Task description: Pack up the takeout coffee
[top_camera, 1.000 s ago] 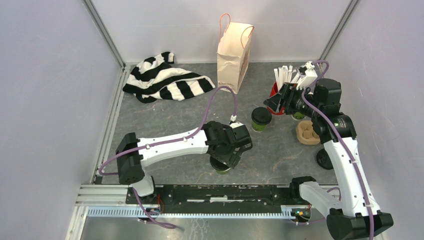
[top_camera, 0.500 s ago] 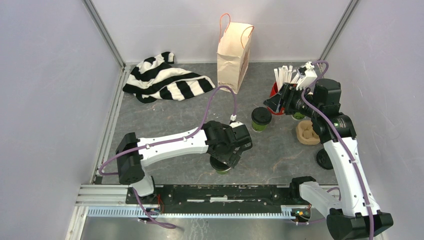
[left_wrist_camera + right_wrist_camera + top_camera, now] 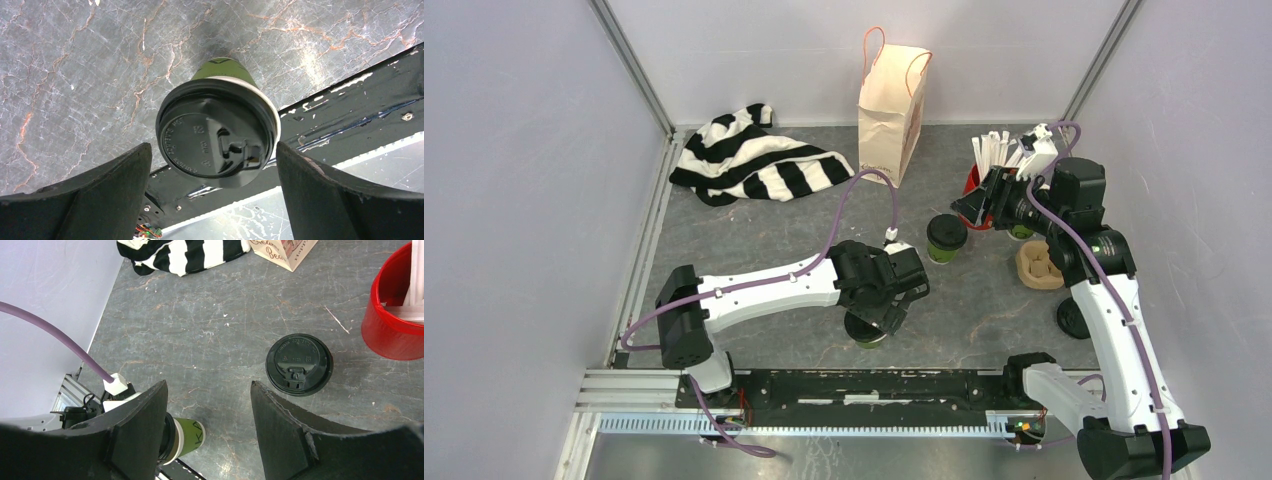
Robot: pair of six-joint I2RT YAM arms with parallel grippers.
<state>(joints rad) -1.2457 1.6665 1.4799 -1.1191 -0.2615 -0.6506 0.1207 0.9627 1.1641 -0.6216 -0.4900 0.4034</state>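
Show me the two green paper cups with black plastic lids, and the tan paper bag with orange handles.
Near green lidded paper cup point(image 3: 215, 145): left wrist view, lid centre.
Far green lidded paper cup point(image 3: 299, 364): right wrist view, lid centre.
Tan paper bag point(image 3: 886, 120): top external view, front face.

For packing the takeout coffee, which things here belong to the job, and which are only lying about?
Job: near lidded green cup; far lidded green cup; paper bag, probably what they go into.
Lying about: striped cloth; red cup of white sticks.
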